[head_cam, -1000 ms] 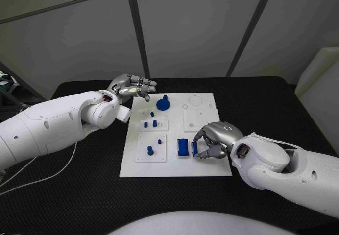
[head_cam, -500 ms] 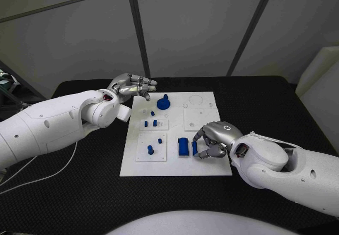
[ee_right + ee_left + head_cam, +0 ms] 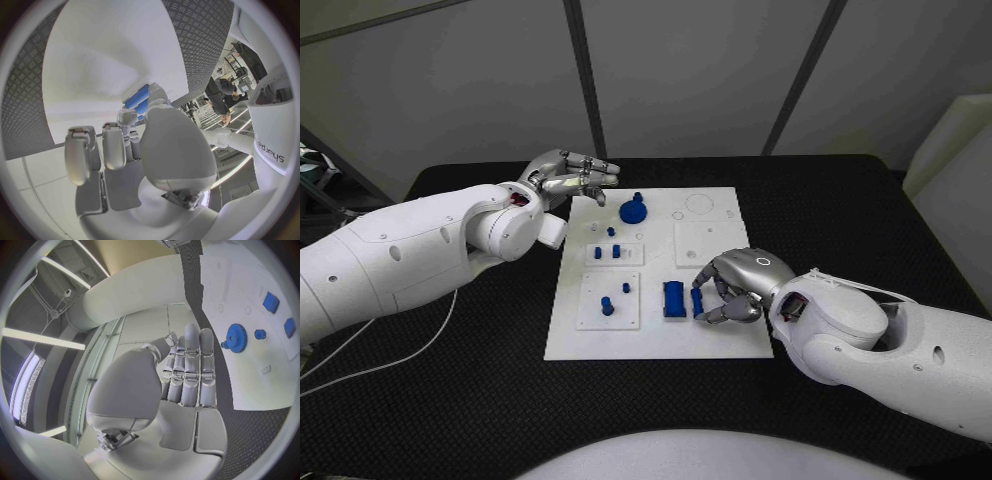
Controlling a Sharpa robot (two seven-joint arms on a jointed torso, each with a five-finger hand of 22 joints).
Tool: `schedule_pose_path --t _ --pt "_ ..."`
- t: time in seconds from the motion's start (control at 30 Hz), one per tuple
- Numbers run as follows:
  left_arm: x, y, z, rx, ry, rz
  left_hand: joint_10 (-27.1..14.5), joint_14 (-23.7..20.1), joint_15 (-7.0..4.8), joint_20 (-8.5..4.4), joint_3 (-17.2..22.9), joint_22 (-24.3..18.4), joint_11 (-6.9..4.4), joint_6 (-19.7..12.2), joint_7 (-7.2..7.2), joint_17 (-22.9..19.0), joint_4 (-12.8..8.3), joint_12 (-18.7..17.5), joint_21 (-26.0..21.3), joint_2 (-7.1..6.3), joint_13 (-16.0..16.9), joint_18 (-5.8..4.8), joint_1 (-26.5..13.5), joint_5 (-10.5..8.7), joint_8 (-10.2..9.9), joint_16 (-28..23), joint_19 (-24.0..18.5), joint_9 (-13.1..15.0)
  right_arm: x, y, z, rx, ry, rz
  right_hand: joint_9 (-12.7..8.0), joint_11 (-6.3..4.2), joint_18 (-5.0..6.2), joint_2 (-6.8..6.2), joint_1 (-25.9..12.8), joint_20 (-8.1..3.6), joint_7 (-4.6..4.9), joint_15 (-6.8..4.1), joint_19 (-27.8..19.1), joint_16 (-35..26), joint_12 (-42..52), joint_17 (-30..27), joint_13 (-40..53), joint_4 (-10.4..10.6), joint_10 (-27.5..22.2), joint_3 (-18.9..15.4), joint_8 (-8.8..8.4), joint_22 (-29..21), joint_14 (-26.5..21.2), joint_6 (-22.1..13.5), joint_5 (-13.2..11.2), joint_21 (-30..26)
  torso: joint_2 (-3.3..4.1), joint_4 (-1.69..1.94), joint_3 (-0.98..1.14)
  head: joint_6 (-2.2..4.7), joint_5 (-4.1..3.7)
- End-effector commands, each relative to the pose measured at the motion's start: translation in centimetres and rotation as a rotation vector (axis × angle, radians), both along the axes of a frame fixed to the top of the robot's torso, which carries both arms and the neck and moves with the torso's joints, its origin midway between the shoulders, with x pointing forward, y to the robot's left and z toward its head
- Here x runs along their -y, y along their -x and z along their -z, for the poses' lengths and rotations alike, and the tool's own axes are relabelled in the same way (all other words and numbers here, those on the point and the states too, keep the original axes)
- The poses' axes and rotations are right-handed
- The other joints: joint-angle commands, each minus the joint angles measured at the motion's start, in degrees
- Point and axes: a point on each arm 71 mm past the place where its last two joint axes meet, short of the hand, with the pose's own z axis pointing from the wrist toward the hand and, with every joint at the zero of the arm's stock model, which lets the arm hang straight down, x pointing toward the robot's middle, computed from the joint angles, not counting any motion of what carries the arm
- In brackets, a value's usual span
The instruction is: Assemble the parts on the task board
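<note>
1. Head view: white board lies mid-bench, blue parts on it.
2. Right hand sits at the board's right side; its fingers curl beside two upright blue blocks. Contact is hidden; hold cannot be told.
3. Right wrist view: blue block is partly covered by the fingers.
4. Left hand hovers past the board's far left corner, fingers together, straight and empty, near the blue gear.

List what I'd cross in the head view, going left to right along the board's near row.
Small blue peg standing on the left inset plate, then the larger blue block, the thin blue piece beside it, then the right hand.
</note>
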Motion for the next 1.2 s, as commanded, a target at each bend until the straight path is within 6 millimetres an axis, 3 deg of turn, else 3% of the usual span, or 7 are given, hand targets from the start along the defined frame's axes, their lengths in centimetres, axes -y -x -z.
schedule_pose_path --t 0.03,0.17,0.73,0.93,1.2 --pt "0.07 -0.02 -0.10 0.000 0.005 0.003 -0.31 0.08 0.19 0.15 -0.20 0.09 0.27 0.10 0.36 -0.08 -0.25 0.22 -0.11 0.66 -0.07 -0.70 0.09 0.06 -0.25 -0.26 -0.14 -0.12 -0.11 0.04 -0.11 0.005 -0.002 -0.007 -0.22 0.10 -0.82 -1.31 -0.18 0.22 0.28 0.23 5.76 -0.48 -1.15 -0.24 -1.08 0.92 -0.70 0.19 -0.42 15.02 2.37 -1.37 -0.11 0.02 0.00 -0.01 0.00 0.04 -0.02" --pt "0.07 -0.02 -0.09 0.000 0.005 0.004 -0.35 0.07 0.20 0.15 -0.22 0.10 0.28 0.06 0.38 -0.09 -0.26 0.21 -0.13 0.67 -0.08 -0.71 0.07 0.06 -0.27 -0.29 -0.15 -0.14 -0.11 0.03 -0.12 0.007 -0.004 -0.005 -0.21 0.25 -0.81 -2.21 -0.11 0.35 0.48 0.36 5.74 -0.62 -1.49 -0.34 -1.49 1.72 -0.79 0.45 -0.41 14.99 2.34 -2.23 -0.19 -0.03 0.00 0.02 0.01 0.04 0.00" --pt "0.04 -0.03 -0.08 -0.002 0.004 0.002 -0.35 0.07 0.20 0.15 -0.22 0.10 0.28 0.06 0.38 -0.09 -0.26 0.21 -0.13 0.67 -0.08 -0.71 0.07 0.06 -0.27 -0.29 -0.15 -0.14 -0.04 0.13 -0.18 0.006 -0.003 -0.004 -0.11 0.30 -0.79 -2.89 -0.57 0.44 0.49 0.42 5.71 -0.72 -1.07 -0.43 -1.27 2.19 -0.48 0.48 -0.23 14.95 2.32 -2.26 -0.31 -0.11 0.00 0.00 0.02 0.07 -0.09" --pt "0.00 -0.04 -0.07 -0.002 0.004 0.001 -0.35 0.07 0.20 0.15 -0.22 0.10 0.28 0.06 0.38 -0.09 -0.26 0.21 -0.13 0.67 -0.08 -0.71 0.07 0.06 -0.27 -0.29 -0.15 -0.14 -0.03 0.19 -0.23 0.006 -0.004 -0.004 -0.04 0.35 -0.79 -4.07 -2.09 0.52 0.52 0.47 5.70 -0.80 -0.87 -0.42 -1.37 2.31 -0.26 0.28 -0.16 14.94 2.33 -2.21 -2.36 -0.13 -0.01 0.02 0.02 0.03 -0.12" --pt "-0.04 -0.05 -0.06 -0.002 0.003 0.000 -0.40 0.07 0.21 0.15 -0.22 0.12 0.30 -0.01 0.40 -0.10 -0.29 0.20 -0.14 0.68 -0.10 -0.71 0.08 0.07 -0.30 -0.32 -0.16 -0.17 0.08 0.22 -0.25 0.006 0.000 0.002 -0.02 0.36 -0.79 -4.36 -2.49 0.54 0.52 0.48 5.71 -0.84 -0.61 -0.43 -1.23 2.35 -0.13 0.25 -0.14 14.95 2.33 -2.15 -3.11 -0.11 0.00 -0.02 0.00 0.04 -0.13"
